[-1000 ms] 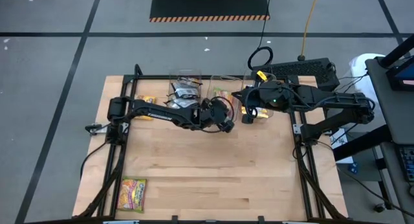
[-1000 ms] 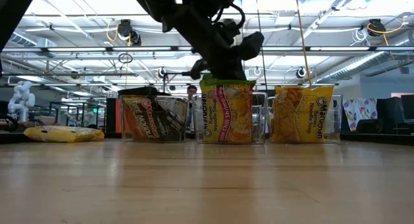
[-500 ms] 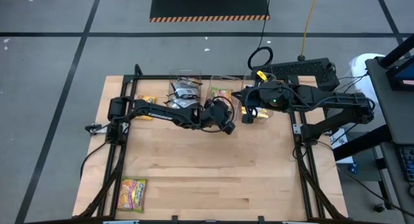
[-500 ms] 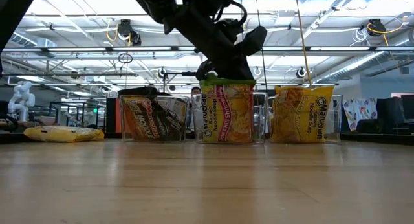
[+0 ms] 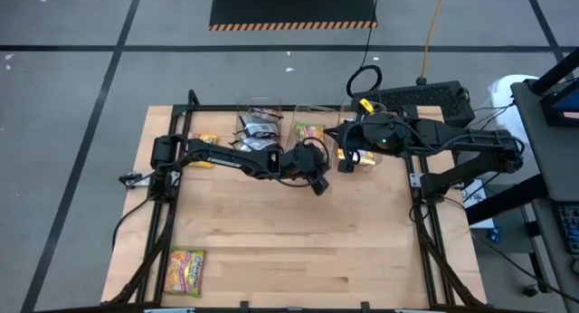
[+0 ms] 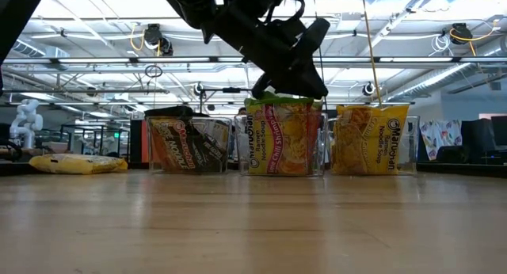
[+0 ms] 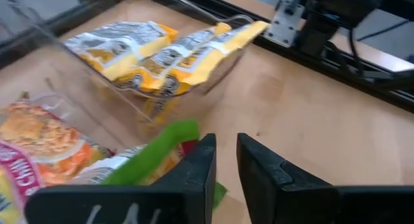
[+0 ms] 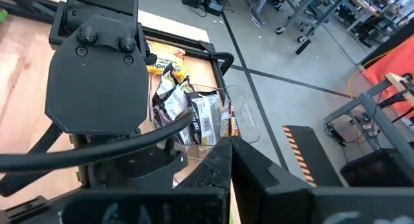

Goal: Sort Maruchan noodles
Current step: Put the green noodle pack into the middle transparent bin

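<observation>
Left claw: 2 dark fingers slightly parted, nothing between them.
Lime-green packets: in a clear bin, just beyond the fingertips.
Yellow packets: in the neighbouring clear bin.
Worktop: pale wood.

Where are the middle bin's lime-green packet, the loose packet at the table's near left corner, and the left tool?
lime-green packet (image 6: 279,138), low view, on its printed front.
loose packet (image 5: 186,270), high view, on its middle.
left tool (image 7: 226,169), left wrist view, between its fingertips.

We read "Maruchan" on the yellow packet, and "Chili" on the lime-green packet left of it.
</observation>
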Robot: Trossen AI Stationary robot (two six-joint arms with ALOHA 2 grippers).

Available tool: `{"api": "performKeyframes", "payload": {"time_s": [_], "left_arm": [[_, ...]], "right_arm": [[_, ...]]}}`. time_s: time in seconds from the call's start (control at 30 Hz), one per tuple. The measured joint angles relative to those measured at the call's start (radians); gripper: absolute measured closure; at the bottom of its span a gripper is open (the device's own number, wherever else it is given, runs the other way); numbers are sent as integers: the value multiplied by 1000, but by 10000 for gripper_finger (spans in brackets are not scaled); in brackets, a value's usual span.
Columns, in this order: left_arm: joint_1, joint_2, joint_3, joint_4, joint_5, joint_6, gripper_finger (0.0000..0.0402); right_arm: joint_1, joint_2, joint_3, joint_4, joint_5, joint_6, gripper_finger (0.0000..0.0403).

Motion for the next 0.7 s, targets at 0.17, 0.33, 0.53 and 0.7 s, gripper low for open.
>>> {"api": "performKeyframes", "payload": {"time_s": [0.17,0.33,0.53,0.7], "left_arm": [[0,0,0,13,18,6,313],[8,-41,-2,15,18,46,308],[12,-116,-2,-11,18,111,307],[12,-202,-1,-146,18,232,307]], "right_arm": [[0,0,0,0,0,30,403],[0,0,0,0,0,30,403],[0,0,0,0,0,28,403],[-4,0,0,-4,44,32,403]]}}
